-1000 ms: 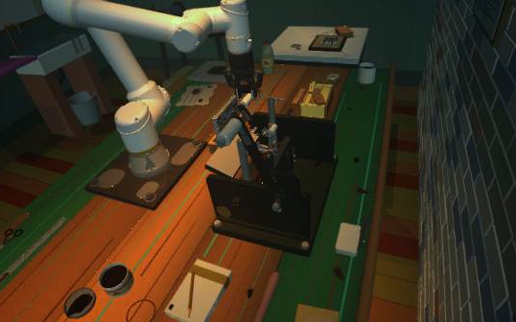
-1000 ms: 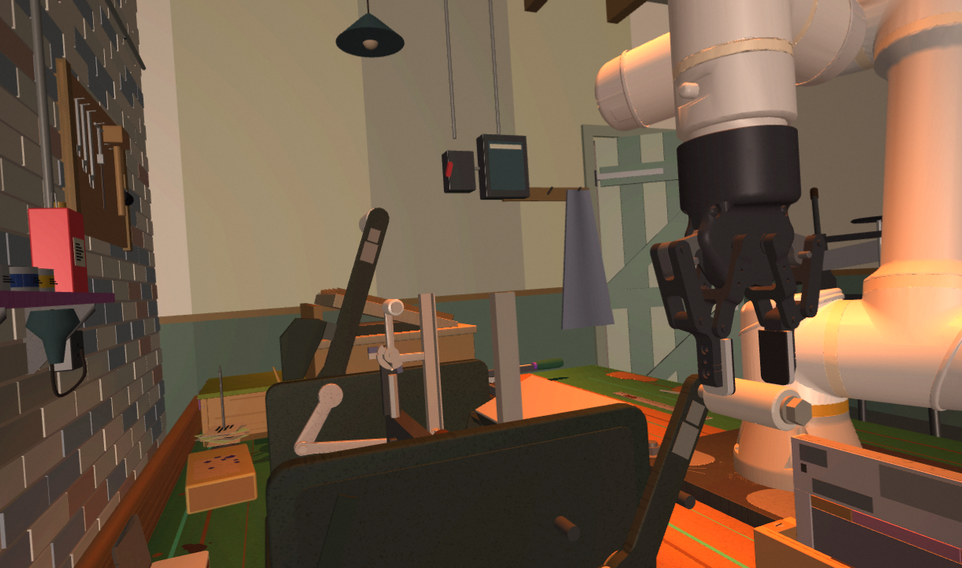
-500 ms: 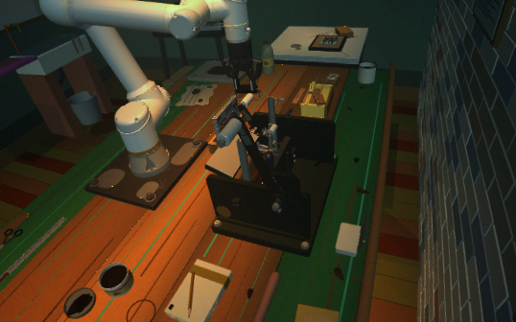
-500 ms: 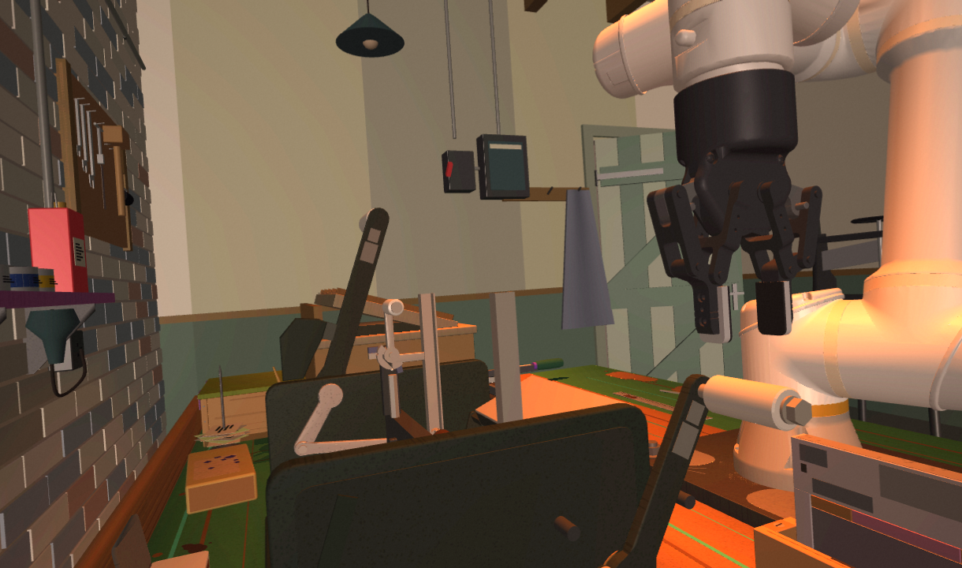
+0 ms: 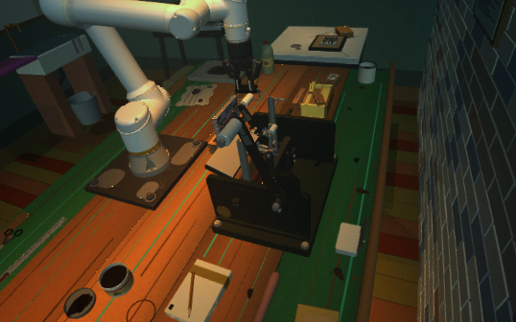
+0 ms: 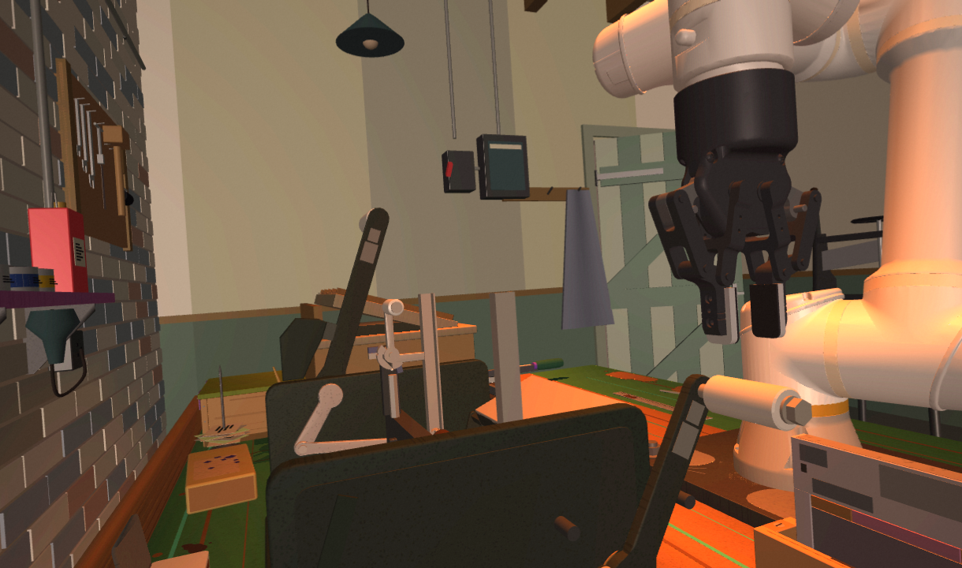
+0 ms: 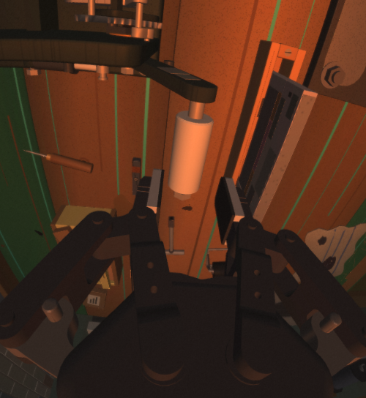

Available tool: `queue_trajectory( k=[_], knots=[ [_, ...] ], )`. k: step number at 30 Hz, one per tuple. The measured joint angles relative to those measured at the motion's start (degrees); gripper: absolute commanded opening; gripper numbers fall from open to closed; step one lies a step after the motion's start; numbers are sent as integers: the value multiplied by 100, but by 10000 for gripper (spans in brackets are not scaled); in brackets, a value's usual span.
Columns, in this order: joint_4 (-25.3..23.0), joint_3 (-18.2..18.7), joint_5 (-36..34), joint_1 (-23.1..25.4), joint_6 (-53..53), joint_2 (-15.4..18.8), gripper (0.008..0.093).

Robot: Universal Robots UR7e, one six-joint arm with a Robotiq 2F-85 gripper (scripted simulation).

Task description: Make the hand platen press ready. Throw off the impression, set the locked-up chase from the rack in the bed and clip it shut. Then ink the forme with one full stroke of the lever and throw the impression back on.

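The black hand platen press (image 5: 268, 191) stands in the middle of the bench, its side plates dark and its platen tilted back. A dark lever arm rises from its side and ends in a pale cylindrical handle (image 5: 245, 99) (image 6: 749, 399) (image 7: 190, 154). The locked-up chase (image 7: 271, 144) (image 6: 894, 494) stands on edge in its wooden rack beside the press, next to the handle. A second dark lever (image 6: 354, 290) leans up at the press's far side. My gripper (image 5: 245, 86) (image 6: 744, 311) (image 7: 192, 198) hangs a short way above the pale handle, open and empty.
The robot's base (image 5: 146, 158) sits on a dark plate left of the press. A yellow box (image 5: 316, 99), a white mug (image 5: 367, 72) and a bottle (image 5: 267, 58) stand beyond it. An awl (image 7: 67, 162) and a T-shaped key (image 7: 172, 237) lie on the bench below the gripper.
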Motion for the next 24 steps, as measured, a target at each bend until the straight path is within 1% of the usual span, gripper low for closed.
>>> queue_trajectory(
  k=[4,6,8,11,13,14,19,22,24],
  knots=[
    [2,-1,0,0,0,0,440],
    [128,-80,0,0,0,-15,440],
    [496,-378,0,0,0,-66,440],
    [1153,-1047,0,0,0,-125,440],
    [1396,-1335,0,0,0,-129,440],
    [1432,-1379,0,0,0,-128,440],
    [1429,-1308,1,-37,-39,-110,440],
    [1427,-1317,2,-188,-194,-103,440],
    [1423,-1330,2,-370,-378,-89,440]
  ],
)
